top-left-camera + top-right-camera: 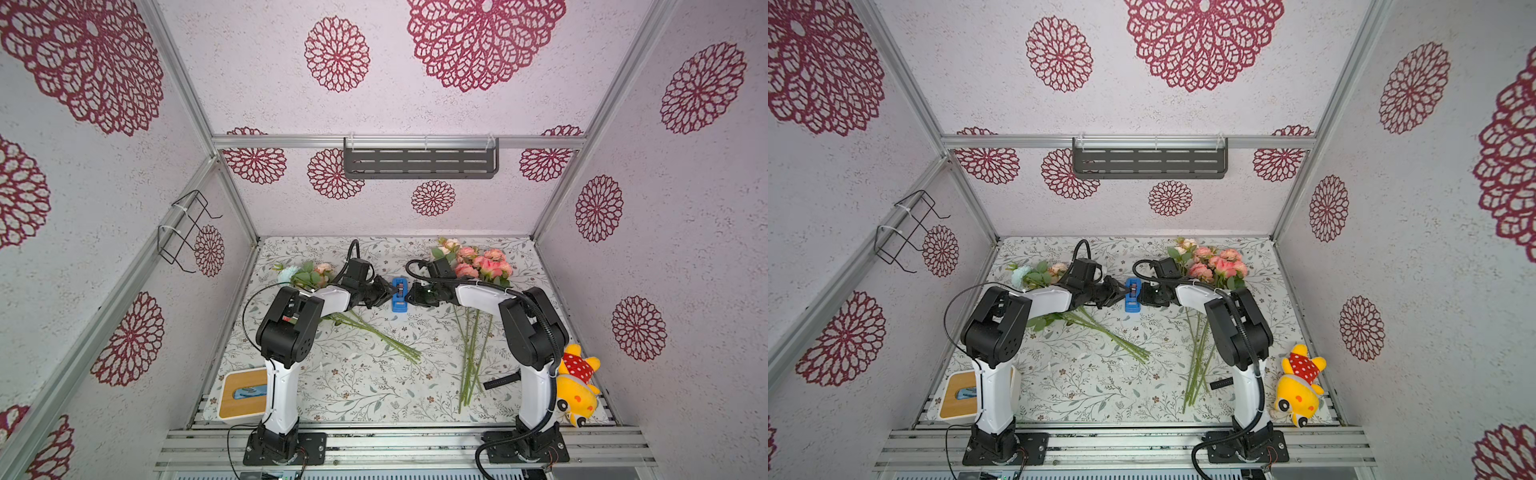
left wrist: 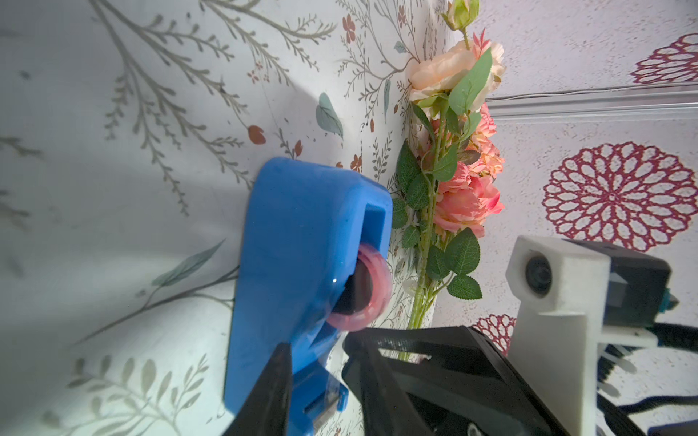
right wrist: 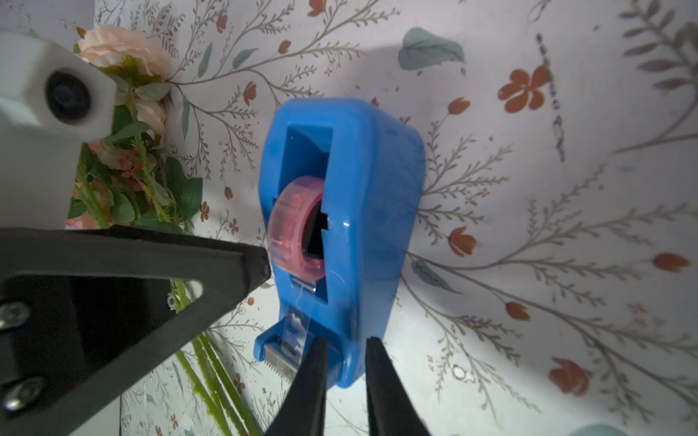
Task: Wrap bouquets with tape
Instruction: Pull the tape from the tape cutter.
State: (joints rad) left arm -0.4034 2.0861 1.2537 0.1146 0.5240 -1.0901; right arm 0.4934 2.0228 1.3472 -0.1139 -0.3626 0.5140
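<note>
The tape, a blue dispenser with a pink roll, stands mid-table between my grippers. My left gripper is turned on its side, jaws part open. Its fingertips rest against the dispenser's side wall just below the roll. My right gripper has a narrow gap, and its fingers are just beside the dispenser's right side. A clear strip runs from roll to cutter. One of the bouquets lies under my left arm. The other bouquet lies at the back right.
Stems of the bouquets fan toward the front. A wood-topped white box sits front left. A yellow plush toy and a black watch lie front right. A wire rack hangs on the left wall, a grey shelf on the back.
</note>
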